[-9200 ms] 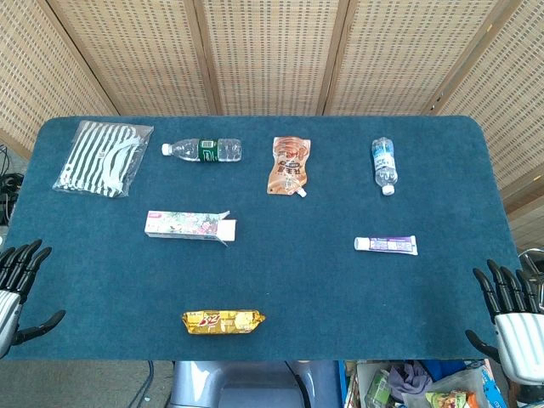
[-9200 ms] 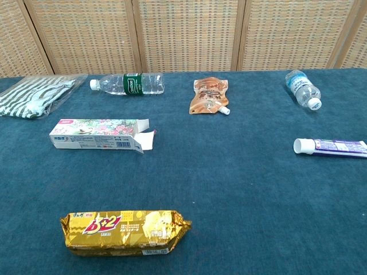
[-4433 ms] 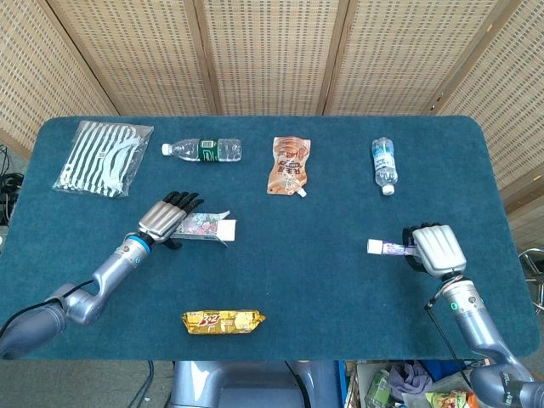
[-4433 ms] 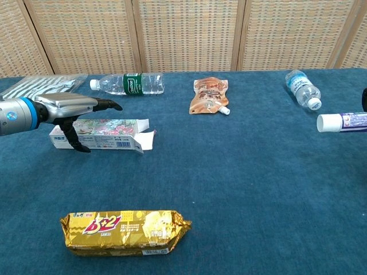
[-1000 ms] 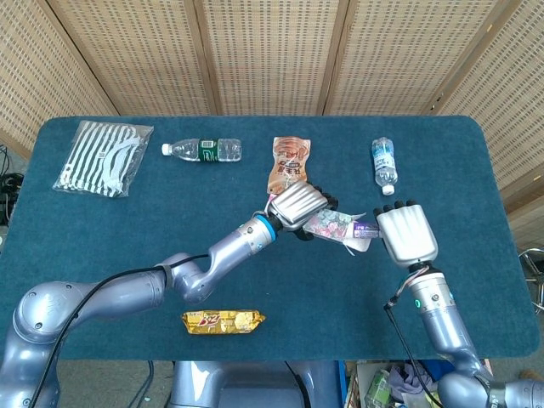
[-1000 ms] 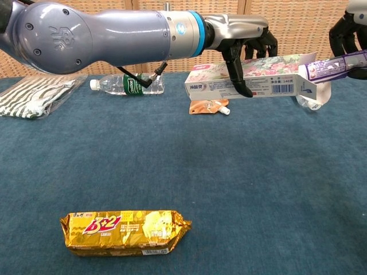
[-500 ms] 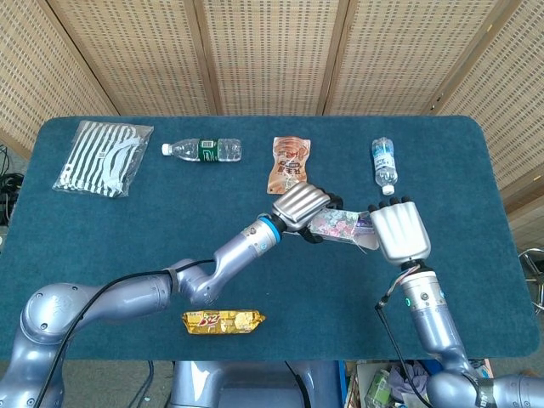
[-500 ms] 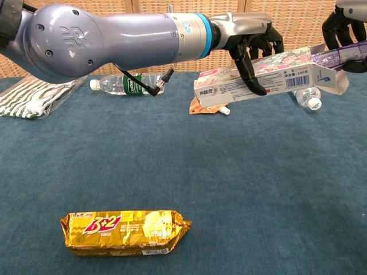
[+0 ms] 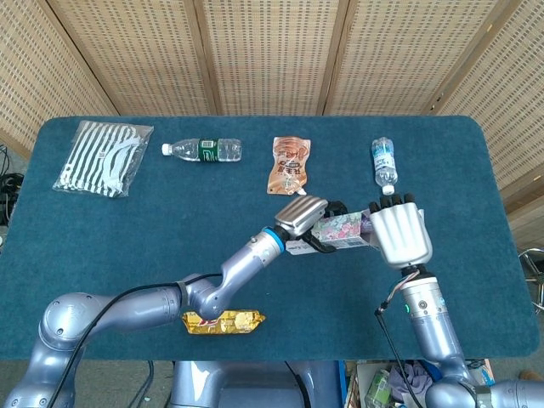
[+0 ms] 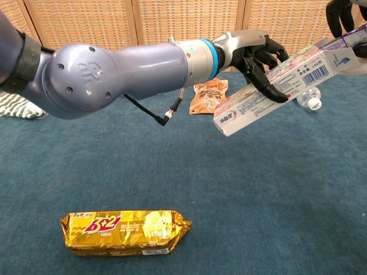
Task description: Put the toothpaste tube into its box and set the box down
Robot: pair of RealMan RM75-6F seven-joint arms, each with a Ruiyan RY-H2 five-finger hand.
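My left hand point(image 9: 303, 212) grips the floral toothpaste box point(image 9: 340, 229) around its middle and holds it in the air above the table. In the chest view the box point(image 10: 275, 86) slopes up to the right, its open end highest, with the left hand point(image 10: 258, 52) wrapped over it. My right hand point(image 9: 399, 231) stands at that open end and holds the purple toothpaste tube point(image 10: 354, 36). Only the tube's tail shows at the box mouth; the rest sits inside the box or behind the hand. The right hand point(image 10: 344, 14) is cut off at the top right corner.
A gold biscuit pack point(image 9: 223, 321) lies near the front edge under my left forearm. At the back lie a striped pouch point(image 9: 104, 157), a green-label bottle point(image 9: 202, 150), an orange spout pouch point(image 9: 290, 164) and a small water bottle point(image 9: 384, 163).
The box has tilted more steeply, its open end rising toward the right hand. Less of the tube shows outside the box mouth. Both hands keep their hold.
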